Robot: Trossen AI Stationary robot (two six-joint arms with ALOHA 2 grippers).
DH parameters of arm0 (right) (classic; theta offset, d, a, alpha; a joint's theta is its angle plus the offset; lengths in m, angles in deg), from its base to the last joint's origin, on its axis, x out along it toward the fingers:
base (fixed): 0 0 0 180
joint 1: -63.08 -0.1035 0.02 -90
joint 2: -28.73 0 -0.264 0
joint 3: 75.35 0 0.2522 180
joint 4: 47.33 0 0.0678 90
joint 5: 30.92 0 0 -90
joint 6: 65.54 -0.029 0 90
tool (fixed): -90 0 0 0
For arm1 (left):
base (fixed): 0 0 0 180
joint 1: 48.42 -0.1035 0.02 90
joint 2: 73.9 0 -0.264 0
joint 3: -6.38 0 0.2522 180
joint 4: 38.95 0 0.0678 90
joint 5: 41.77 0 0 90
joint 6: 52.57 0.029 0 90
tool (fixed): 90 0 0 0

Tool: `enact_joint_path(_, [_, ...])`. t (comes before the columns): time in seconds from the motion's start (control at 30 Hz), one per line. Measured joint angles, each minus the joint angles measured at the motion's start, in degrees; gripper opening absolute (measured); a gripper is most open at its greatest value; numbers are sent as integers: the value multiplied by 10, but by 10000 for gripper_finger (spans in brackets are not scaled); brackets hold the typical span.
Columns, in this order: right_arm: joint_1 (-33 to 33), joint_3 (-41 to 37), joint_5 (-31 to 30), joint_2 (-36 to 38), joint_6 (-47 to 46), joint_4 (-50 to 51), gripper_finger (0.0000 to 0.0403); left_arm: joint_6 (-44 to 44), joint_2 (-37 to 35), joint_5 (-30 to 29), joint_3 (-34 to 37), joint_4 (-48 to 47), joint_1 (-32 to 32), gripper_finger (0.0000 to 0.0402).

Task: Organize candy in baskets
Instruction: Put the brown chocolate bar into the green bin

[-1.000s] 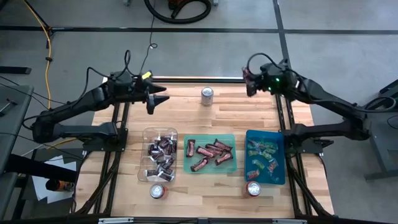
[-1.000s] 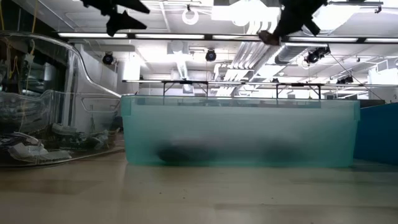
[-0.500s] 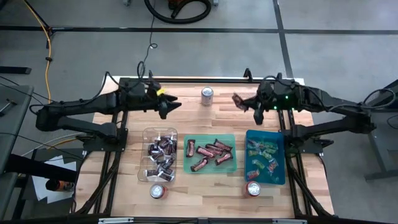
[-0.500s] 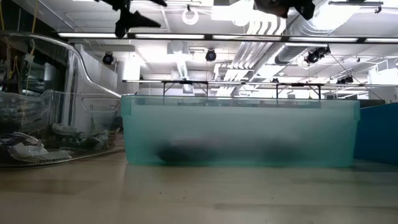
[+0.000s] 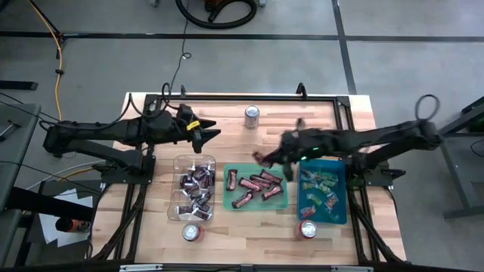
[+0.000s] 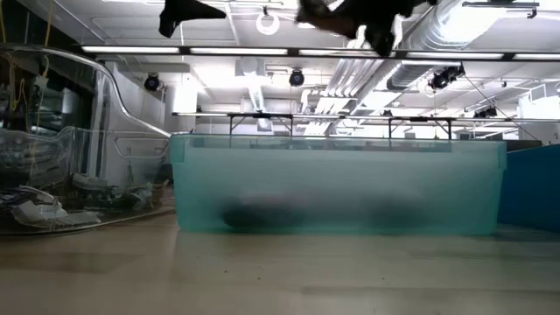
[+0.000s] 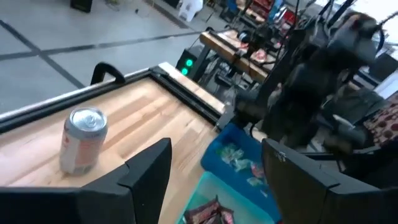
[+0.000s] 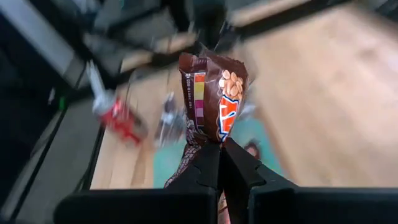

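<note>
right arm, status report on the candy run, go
Right gripper shut on maroon candy, above green basket. Left gripper open, empty, hovering behind clear basket. Nothing in the way.

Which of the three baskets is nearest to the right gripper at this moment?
The green basket in the middle. The right gripper, shut on a brown candy, hangs over its far edge; the clear basket and blue basket lie to either side.

The dark left arm is stretched from the left edge toward the middle, its left gripper (image 5: 214, 130) held open, fingers spread, above the far left part. The dark right arm is extended from the right across the centre; the right gripper (image 5: 261, 158) is closed, fingers pressed together.
</note>
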Motion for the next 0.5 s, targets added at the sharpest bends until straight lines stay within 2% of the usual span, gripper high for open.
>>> enact_joint_path(0.1, [-9,55,42,-85,19,31,0,14,-3,0,-1,-4,0,235])
enact_joint_path(0.2, [-18,99,50,-159,43,76,0,23,-4,0,-1,-4,-1,235])
enact_joint_path(0.4, [-21,112,106,-273,45,88,0,24,-4,3,-1,-24,-1,235])
enact_joint_path(0.5, [-24,112,93,-310,26,104,0,24,-4,4,-1,-43,-1,235])
